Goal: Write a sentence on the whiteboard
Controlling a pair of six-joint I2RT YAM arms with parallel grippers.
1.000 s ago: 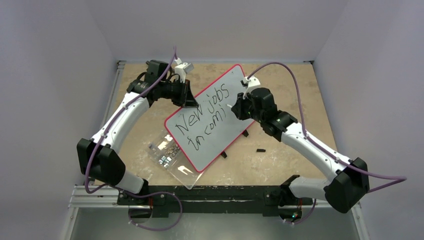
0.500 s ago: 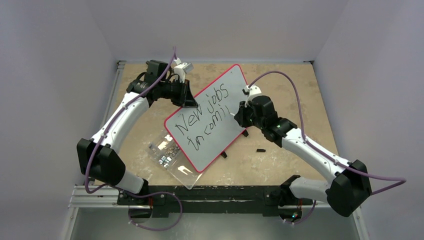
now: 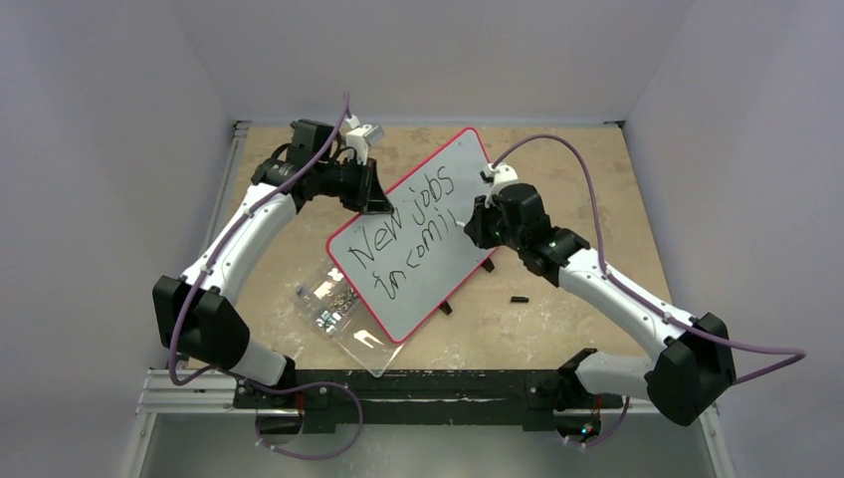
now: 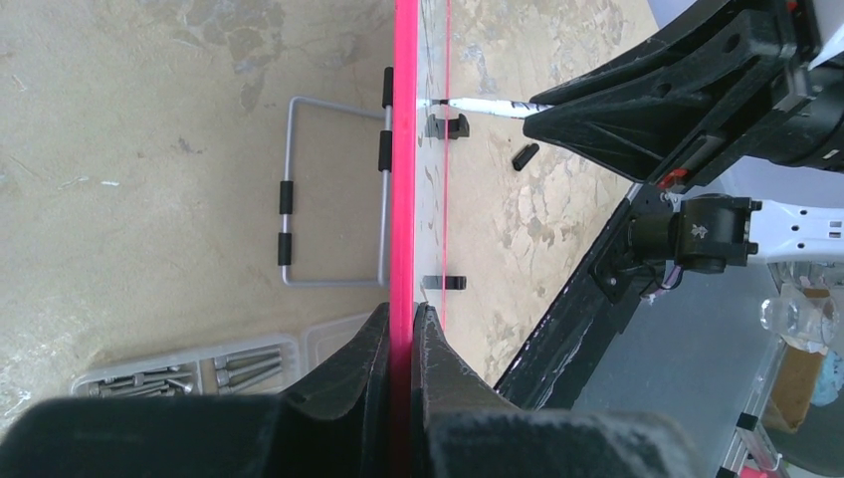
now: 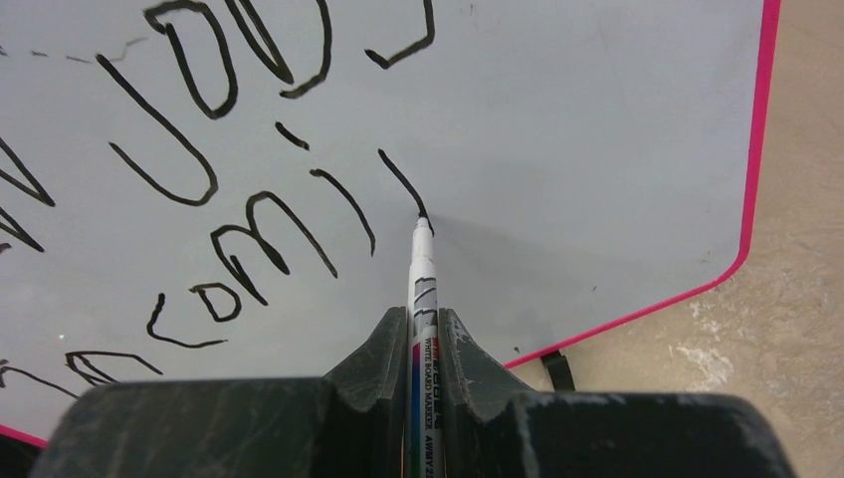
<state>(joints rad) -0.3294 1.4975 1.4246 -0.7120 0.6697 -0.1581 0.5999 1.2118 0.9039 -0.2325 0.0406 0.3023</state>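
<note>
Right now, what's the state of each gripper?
Left gripper: shut on the red rim of the whiteboard.
Right gripper: shut on the marker, tip touching the board.

Tan tabletop (image 3: 627, 199) right of the red-rimmed white whiteboard (image 3: 423, 299) lies open; a clear plastic screw box (image 3: 338, 309) blocks its near-left edge.

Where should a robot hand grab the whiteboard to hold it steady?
Pinch the whiteboard by its thin red rim, coming edge-on from the left arm's side, as the left hand does. The board is flat and thin, so a pinch spans both faces there, away from the writing and the right hand's marker.
</note>
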